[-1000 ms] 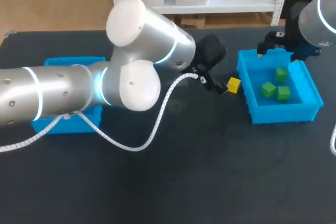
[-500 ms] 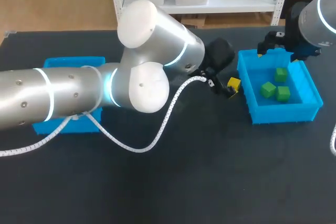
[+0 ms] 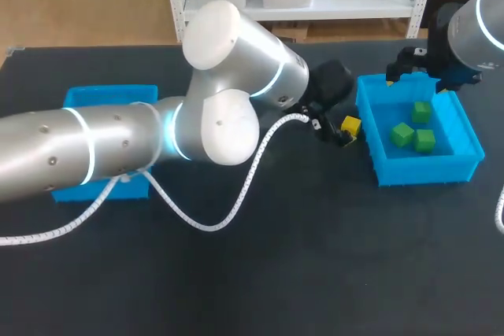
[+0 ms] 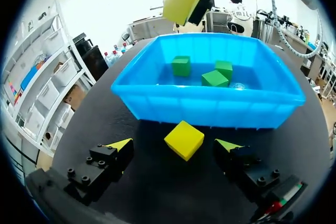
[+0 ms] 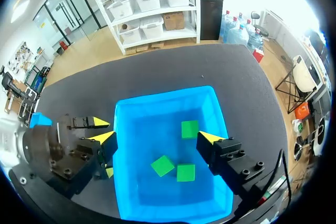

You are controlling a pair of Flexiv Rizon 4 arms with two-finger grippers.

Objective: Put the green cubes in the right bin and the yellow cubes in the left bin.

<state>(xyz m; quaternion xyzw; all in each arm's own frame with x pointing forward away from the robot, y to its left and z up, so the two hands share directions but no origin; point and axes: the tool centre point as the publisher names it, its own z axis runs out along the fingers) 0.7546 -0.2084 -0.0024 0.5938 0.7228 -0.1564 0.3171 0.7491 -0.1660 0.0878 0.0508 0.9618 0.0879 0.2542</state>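
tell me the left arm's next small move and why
Probably shut the left pincer on the yellow cube: the cube lies between its open jaws, untouched, just outside the right bin, where it does not belong.

- Left gripper (image 4: 174, 145) standing spread around yellow cube (image 4: 184, 139), small gap showing on each side between cube and fingers
- Right bin (image 4: 210, 106) wall rising just ahead of cube, blocking way forward; only narrow strip of table (image 3: 260, 273) lying between them
- Right gripper (image 5: 156, 138) hanging open over same bin, taking room above its far right corner
- Three green cubes (image 5: 188, 129) sitting in bin middle; floor along left wall lying bare
- Left arm (image 3: 157, 139) and cable (image 3: 236, 190) stretching over left bin (image 3: 110, 96), covering most of it
- Wide table stretch in front of bins giving room to pass
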